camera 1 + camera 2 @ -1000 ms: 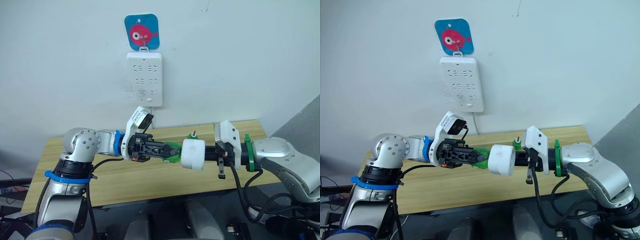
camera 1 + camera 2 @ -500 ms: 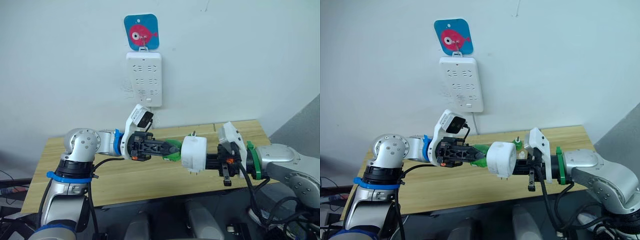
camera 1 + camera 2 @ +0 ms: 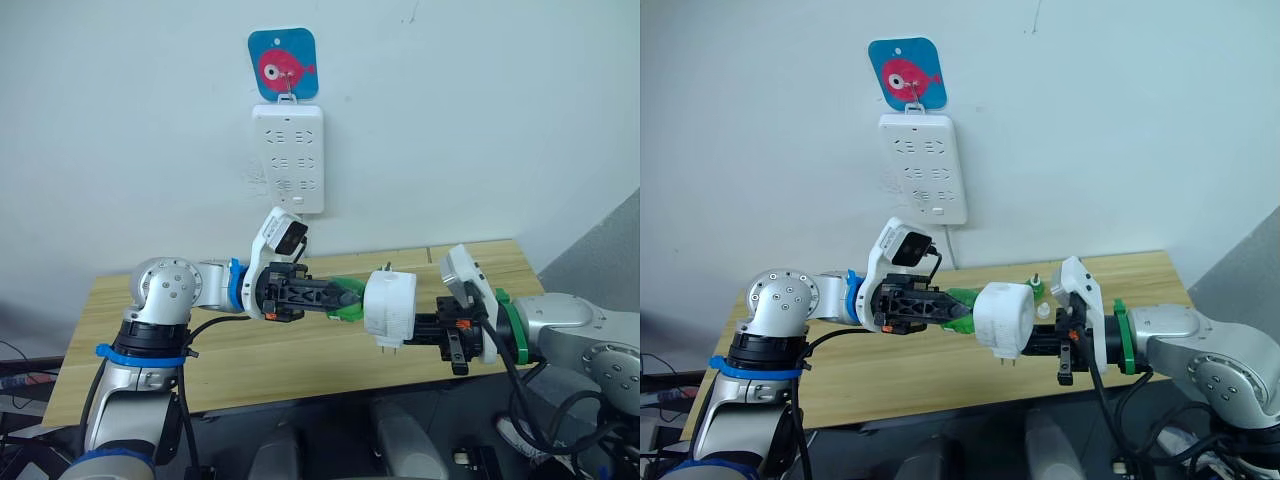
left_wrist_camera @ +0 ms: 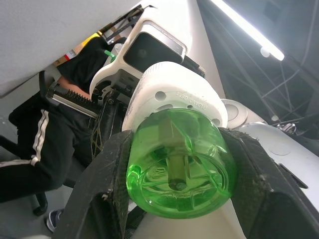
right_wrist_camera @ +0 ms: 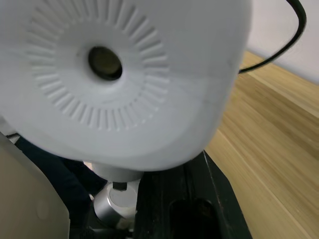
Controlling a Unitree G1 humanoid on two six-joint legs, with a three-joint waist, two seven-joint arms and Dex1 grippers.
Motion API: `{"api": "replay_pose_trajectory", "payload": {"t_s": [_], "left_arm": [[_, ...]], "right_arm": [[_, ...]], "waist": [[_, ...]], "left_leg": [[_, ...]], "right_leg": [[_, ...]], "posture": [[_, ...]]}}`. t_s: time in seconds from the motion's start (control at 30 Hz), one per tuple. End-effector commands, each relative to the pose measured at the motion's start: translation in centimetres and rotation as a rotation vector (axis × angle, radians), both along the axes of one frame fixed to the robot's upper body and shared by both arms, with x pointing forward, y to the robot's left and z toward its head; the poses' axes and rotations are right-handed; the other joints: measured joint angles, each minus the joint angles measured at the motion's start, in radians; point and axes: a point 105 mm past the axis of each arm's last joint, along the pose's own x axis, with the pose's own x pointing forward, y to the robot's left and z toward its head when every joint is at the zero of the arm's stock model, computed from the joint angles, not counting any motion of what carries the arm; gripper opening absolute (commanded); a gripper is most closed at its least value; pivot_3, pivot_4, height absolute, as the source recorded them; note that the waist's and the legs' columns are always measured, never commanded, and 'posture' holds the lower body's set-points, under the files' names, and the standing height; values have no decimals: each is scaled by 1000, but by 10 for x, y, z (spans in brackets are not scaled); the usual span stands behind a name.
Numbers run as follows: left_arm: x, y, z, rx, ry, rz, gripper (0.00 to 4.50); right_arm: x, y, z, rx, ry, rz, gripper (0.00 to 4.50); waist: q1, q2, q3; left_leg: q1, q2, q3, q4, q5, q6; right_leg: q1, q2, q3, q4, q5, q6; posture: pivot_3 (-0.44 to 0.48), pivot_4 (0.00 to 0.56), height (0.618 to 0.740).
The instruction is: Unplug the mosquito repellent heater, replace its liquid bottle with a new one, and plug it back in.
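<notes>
Both arms meet in mid-air above the wooden table [image 3: 300, 350], and the job sits right between them. The right gripper [image 3: 420, 325] has its closed fingertips pressed against the mosquito repellent heater [image 3: 390, 307], vent face turned back toward its own wrist and the two prongs pointing down. The left gripper [image 3: 340, 297] has its fingers [image 4: 104, 194] pinched on either side of a green bottle [image 4: 177, 169], which sits mouth-first in the heater's underside. From the wrist view the bottle's base fills the gap between the pads, gripped across its widest part.

This looks like the screwing step, one bottle held still in the heater's turning socket; whether it is coming out or going in cannot be told from here. Beyond the heater, past the right fingertips, a second small green bottle [image 3: 383, 272] stands on the table, capped or not I can't make out.

To do this well: keep the bottle's axis dead in line with the socket, let the left fingers hold the bottle still, and push the heater round with the closed right fingers. Squeeze lightly, since the smooth plastic could slip or cock sideways. The wall power strip [image 3: 289, 158] waits overhead.
</notes>
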Motion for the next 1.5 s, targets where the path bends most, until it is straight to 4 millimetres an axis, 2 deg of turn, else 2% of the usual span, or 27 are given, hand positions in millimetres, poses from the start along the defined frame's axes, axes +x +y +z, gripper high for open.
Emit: {"api": "replay_pose_trajectory", "payload": {"t_s": [0.03, 0.07, 0.23, 0.43, 0.47, 0.57, 0.67, 0.73, 0.93, 1.13, 1.27, 1.5], "left_arm": [[9, 2, 11, -33, -85, 79, 2268], [10, 2, 13, -38, -96, 88, 2268], [11, 1, 14, -15, -206, 130, 2268], [21, -5, 2, 35, -434, 244, 2268], [23, -6, 0, 36, -475, 259, 2268], [25, -11, -7, 40, -598, 289, 2268], [25, -14, -21, 68, -789, 295, 2268], [25, -15, -27, 74, -898, 292, 2268], [27, -21, -34, 44, -1081, 266, 2268], [30, -24, -35, 23, -1097, 251, 2268], [31, -22, -39, 26, -1091, 246, 2268], [32, -21, -40, 22, -1084, 248, 2268]], "right_arm": [[18, -16, -21, -150, -138, -92, 371], [24, -22, -25, -181, -167, -124, 542], [51, -65, -31, -299, -257, -293, 2291], [46, -86, -24, -329, -291, -328, 4338], [44, -87, -21, -318, -285, -336, 4461], [37, -87, -15, -306, -295, -326, 4500], [31, -82, -4, -324, -395, -270, 4500], [27, -75, 4, -329, -470, -217, 4500], [16, -49, 23, -286, -608, -70, 4500], [17, -32, 25, -304, -699, 1, 4500], [25, -21, 28, -329, -773, 31, 4500], [35, -15, 28, -382, -833, 47, 4500]], "waist": [[1, 0, 0], [0, 0, 0], [2, 0, 0], [2, 0, 0], [3, 0, 0], [3, 0, 0], [2, 0, 0], [2, 0, 0], [0, 0, 0], [-2, 0, 0], [-5, 0, 0], [-7, 0, 0]], "left_leg": [[0, 0, 0, 0, 0, 0], [-1, 0, 0, 0, 0, 0], [0, -1, 3, 0, 0, 0], [0, 0, 2, 0, 0, 0], [1, 0, 2, 0, 0, 0], [1, -1, 3, 0, 0, 0], [1, 0, 3, -1, 0, 0], [1, 0, 4, -1, 0, 0], [2, 0, 7, -1, 0, 0], [2, 0, 7, 0, 0, 0], [3, 0, 7, 0, 0, 0], [3, 0, 5, 0, 0, 0]], "right_leg": [[0, 0, 0, 0, 0, 0], [0, 0, 0, 0, 0, 0], [0, 0, 0, 0, 0, 0], [0, 0, 2, 0, 0, 0], [0, 0, 2, 0, 0, 0], [1, 0, 3, -1, 0, 0], [1, 0, 3, -1, 0, 0], [1, 0, 3, -1, 0, 0], [2, 1, 3, -1, 0, 0], [2, 1, 3, -1, 0, 0], [2, 1, 2, -1, 0, 0], [2, 1, 2, -1, 0, 0]], "posture": [[-188, 158, 733], [-189, 157, 733], [-187, 158, 733], [-190, 158, 733], [-190, 158, 733], [-195, 159, 733], [-208, 162, 733], [-208, 162, 733], [-223, 162, 733], [-229, 155, 733], [-230, 153, 733], [-223, 151, 733]]}}
